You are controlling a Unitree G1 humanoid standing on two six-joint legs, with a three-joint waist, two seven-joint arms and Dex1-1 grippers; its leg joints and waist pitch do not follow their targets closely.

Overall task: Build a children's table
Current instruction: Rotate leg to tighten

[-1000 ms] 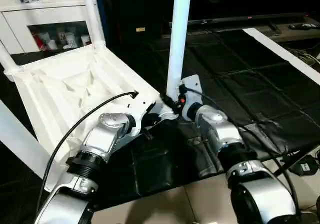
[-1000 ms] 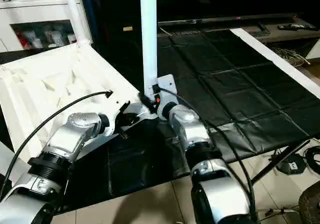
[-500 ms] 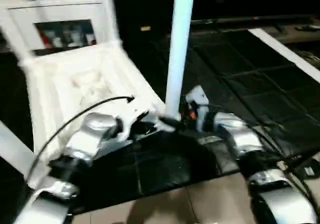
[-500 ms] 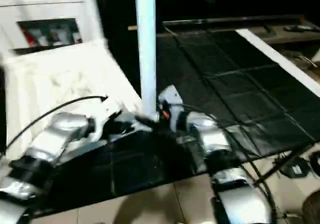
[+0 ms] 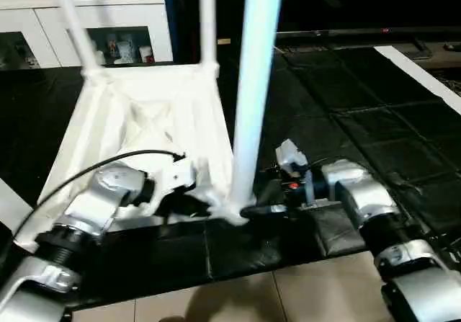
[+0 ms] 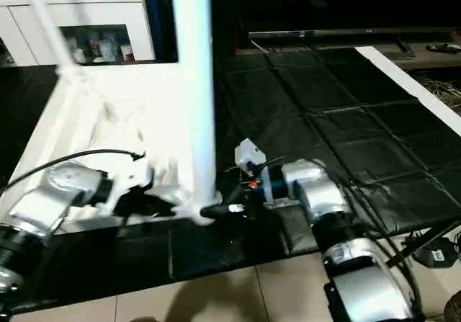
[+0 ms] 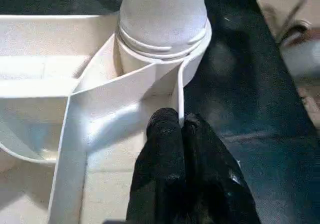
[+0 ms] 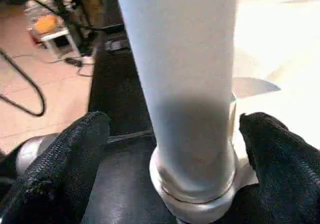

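The white children's table lies upside down, its ribbed underside [image 5: 144, 120] facing up. One tube leg [image 5: 252, 84] stands in the near corner socket [image 5: 229, 211], and two more legs [image 5: 207, 19] rise at the far corners. My left gripper [image 7: 181, 126] is shut on the thin rim wall [image 7: 125, 91] right beside that socket. My right gripper [image 8: 175, 129] is open, with one black finger [image 8: 65, 159] on each side of the leg's base [image 8: 195, 174] and a gap on both sides.
A white glass-door cabinet [image 5: 108, 27] stands behind the table. A black mat [image 5: 346, 120] covers the work table to the right, bordered by a white strip [image 5: 425, 77]. Beige tiles [image 5: 288, 300] lie at the near edge. A low dark board [image 5: 346, 34] runs along the back.
The camera has swung. The tabletop has turned and come nearer, both grippers staying at its near corner. My right forearm now reaches in from the right, fingers pointing across at the leg's base.
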